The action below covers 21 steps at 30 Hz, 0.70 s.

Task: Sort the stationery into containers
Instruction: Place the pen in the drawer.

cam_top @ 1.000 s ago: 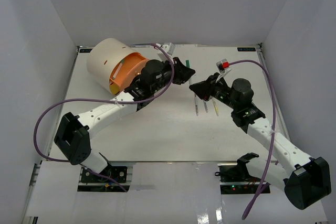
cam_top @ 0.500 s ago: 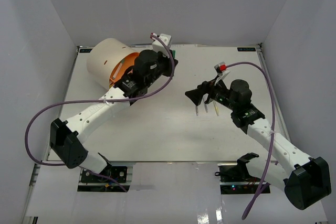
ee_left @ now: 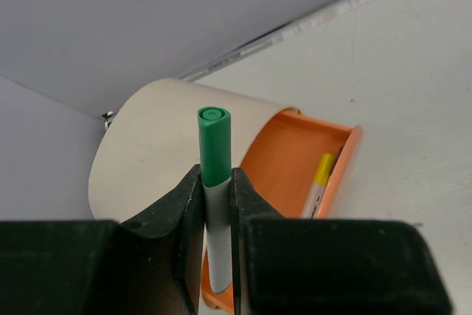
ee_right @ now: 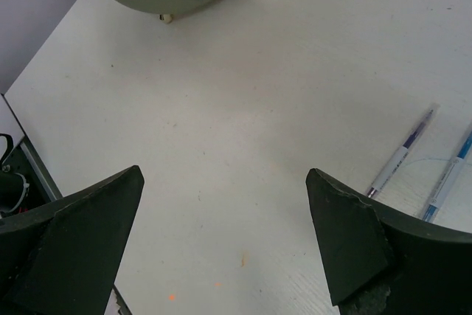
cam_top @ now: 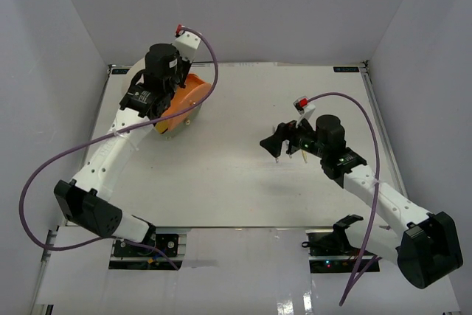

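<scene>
Left pincer (ee_left: 214,201) clamped on green marker (ee_left: 213,145), cap up; just beyond it, open orange drawer (ee_left: 291,149) of cream organizer (ee_left: 151,142), yellow pen (ee_left: 318,178) inside. Risk: early release, marker strikes drawer rim, rolls away. Right pincer (ee_right: 223,175) apart, two pens (ee_right: 397,164) off its right

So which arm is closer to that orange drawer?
Left. The left gripper holds a green marker over the open orange drawer; the right gripper hovers open across the table, near two loose pens.
</scene>
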Motion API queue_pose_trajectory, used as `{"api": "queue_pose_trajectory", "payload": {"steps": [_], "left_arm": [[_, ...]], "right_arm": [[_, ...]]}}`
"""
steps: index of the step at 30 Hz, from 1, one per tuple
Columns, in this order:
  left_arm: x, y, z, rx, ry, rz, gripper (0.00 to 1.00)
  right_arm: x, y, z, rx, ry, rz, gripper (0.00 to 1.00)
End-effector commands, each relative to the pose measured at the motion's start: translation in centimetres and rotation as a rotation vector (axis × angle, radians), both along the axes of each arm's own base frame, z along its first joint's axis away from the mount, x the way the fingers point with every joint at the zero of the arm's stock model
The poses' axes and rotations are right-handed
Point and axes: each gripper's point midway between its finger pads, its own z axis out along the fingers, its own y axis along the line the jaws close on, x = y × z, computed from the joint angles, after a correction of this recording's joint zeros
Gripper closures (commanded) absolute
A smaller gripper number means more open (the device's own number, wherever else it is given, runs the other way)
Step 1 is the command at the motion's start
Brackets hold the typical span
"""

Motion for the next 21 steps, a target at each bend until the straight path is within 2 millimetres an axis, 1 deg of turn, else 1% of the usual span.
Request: {"api": "queue_pose_trajectory", "payload": {"steps": [1,4,6,8,9,11,12,13,14,16,17,18,19,20,21], "left_arm": [[0.4,1.4,-3.5,0.132,0.119,-0.014,0.79],[0.7,1.4,-5.4,0.150,0.160,-0.014,0.73],[0.9,1.4,-6.1,0.152,0.175,-0.014,0.69],[1.0,1.6,-6.6,0.154,0.188,-0.007,0.67],[1.0,1.5,-6.8,0.152,0.193,-0.009,0.64],[0.9,1.4,-6.7,0.140,0.191,-0.013,0.61],[0.9,1.4,-6.6,0.137,0.190,-0.014,0.56],[0.9,1.4,-6.5,0.135,0.187,-0.014,0.53],[0.8,1.4,-6.5,0.135,0.186,-0.017,0.50],[0.9,1.5,-6.2,0.134,0.179,-0.006,0.44],[0.8,1.6,-5.9,0.129,0.174,-0.002,0.42],[0.8,1.5,-5.7,0.114,0.170,0.001,0.39],[0.7,1.5,-5.4,0.104,0.162,0.002,0.35],[0.7,1.6,-4.4,0.084,0.127,0.009,0.27],[0.6,1.6,-4.4,0.060,0.119,0.020,0.24]], "right_arm": [[0.0,0.5,0.5,-0.005,-0.021,0.039,0.03],[-0.1,0.9,0.3,-0.008,-0.012,0.066,0.03],[-0.1,1.1,0.2,-0.014,-0.005,0.086,0.03],[0.2,1.4,0.3,-0.022,-0.010,0.096,0.03],[0.4,1.4,0.4,-0.025,-0.014,0.097,0.03],[1.0,1.6,0.6,-0.041,-0.025,0.103,0.03],[1.2,1.8,0.7,-0.045,-0.030,0.105,0.03],[1.4,1.9,0.5,-0.053,-0.029,0.108,0.03],[1.8,2.2,1.1,-0.060,-0.051,0.112,0.03],[2.1,2.7,1.0,-0.074,-0.060,0.119,0.03],[2.4,3.1,1.6,-0.075,-0.079,0.124,0.03],[2.5,3.5,1.7,-0.089,-0.102,0.127,0.03],[2.8,3.9,1.5,-0.101,-0.109,0.129,0.03],[3.0,4.4,2.1,-0.102,-0.130,0.133,0.03],[3.1,5.0,2.5,-0.109,-0.161,0.142,0.02]]}}
